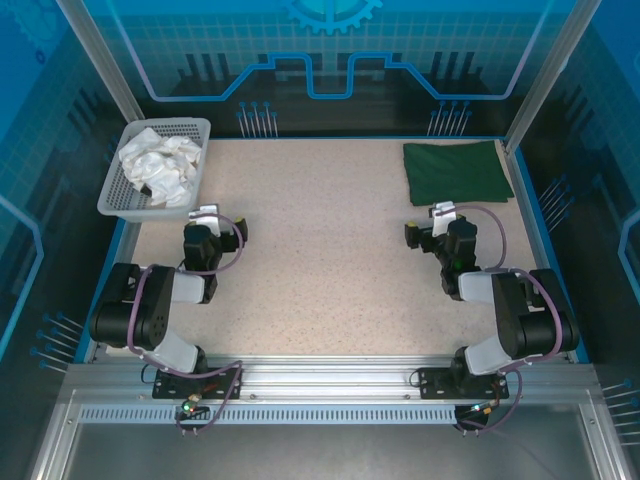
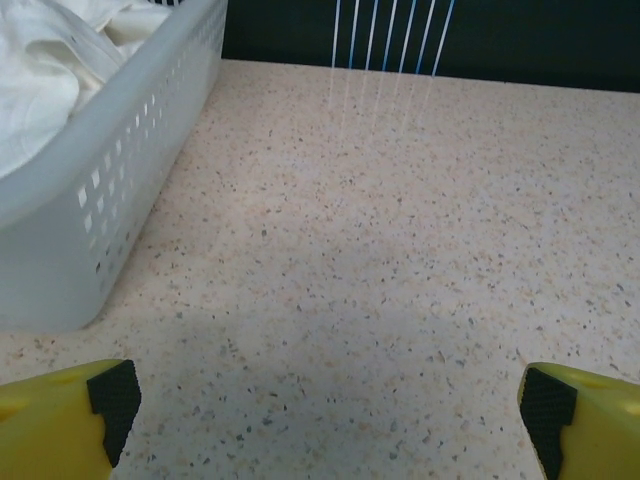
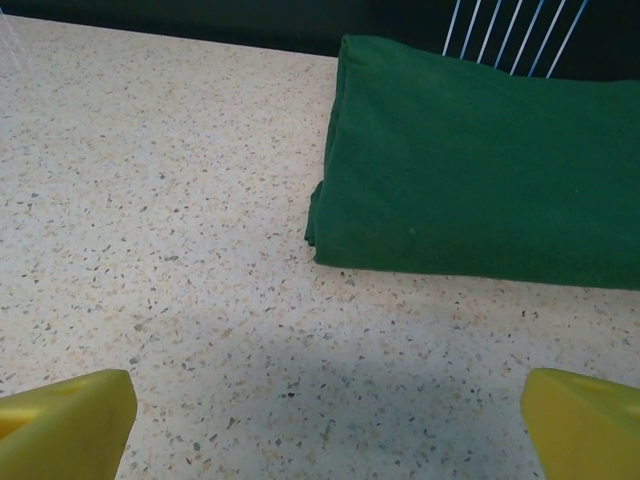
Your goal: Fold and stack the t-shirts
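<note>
Green t-shirt lies folded flat at far right corner of worktop. Pale t-shirt lies crumpled in basket, far left. Left hand: fingers apart, empty, near basket's side. Right hand: apart, empty, just short of green fold.

Step judged next: pale shirt to be lifted out.
- Top layer to be pinched and raised clear of rim.
- Basket not to be dragged.
- Cloth to be spread flat mid-worktop before folding.

Top external high above near edge, overlooking whole bench, left wrist low, close, facing basket, right wrist likewise facing green t-shirt, both shared overhead.
</note>
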Robot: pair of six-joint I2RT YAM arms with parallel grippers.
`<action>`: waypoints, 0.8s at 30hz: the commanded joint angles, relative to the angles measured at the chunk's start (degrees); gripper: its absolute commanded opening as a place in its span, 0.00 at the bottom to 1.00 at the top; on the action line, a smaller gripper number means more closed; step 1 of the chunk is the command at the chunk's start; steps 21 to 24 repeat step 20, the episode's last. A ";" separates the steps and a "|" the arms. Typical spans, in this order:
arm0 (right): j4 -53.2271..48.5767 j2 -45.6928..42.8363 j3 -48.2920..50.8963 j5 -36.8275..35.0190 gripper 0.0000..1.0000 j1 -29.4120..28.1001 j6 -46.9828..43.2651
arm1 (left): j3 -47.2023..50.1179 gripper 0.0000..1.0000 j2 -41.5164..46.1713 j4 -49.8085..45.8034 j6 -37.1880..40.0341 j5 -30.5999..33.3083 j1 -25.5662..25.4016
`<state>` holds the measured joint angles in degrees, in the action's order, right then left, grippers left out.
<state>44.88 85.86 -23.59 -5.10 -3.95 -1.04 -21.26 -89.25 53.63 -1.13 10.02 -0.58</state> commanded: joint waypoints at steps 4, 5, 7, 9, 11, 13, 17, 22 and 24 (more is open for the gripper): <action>-0.95 0.39 -0.84 0.29 1.00 0.29 0.87 | -0.23 0.99 0.57 -0.45 -0.01 -1.50 0.08; -0.94 0.38 -0.80 0.27 1.00 0.21 0.83 | -0.25 0.99 0.54 -0.44 -0.02 -1.50 0.13; -0.89 0.41 -0.84 0.09 1.00 0.17 0.71 | -0.27 0.99 0.56 -0.53 0.07 -1.47 0.09; -1.03 0.44 -0.89 0.31 1.00 0.21 0.80 | -0.23 0.99 0.57 -0.52 0.07 -1.50 0.05; -1.43 0.44 -1.10 1.12 1.00 0.62 0.95 | -0.28 0.99 0.57 -0.52 0.07 -1.50 0.05; -1.72 0.44 -1.23 1.59 1.00 0.91 1.04 | -0.24 0.99 0.53 -0.54 0.07 -1.50 0.11; -1.60 0.40 -1.19 1.67 1.00 0.96 1.04 | -0.27 0.99 0.53 -0.54 0.07 -1.50 0.05; -1.39 0.36 -1.06 1.72 1.00 0.92 1.04 | -0.27 0.99 0.50 -0.45 0.07 -1.50 0.05; -1.39 0.36 -1.06 1.72 1.00 0.92 1.04 | -0.27 0.99 0.50 -0.45 0.07 -1.50 0.05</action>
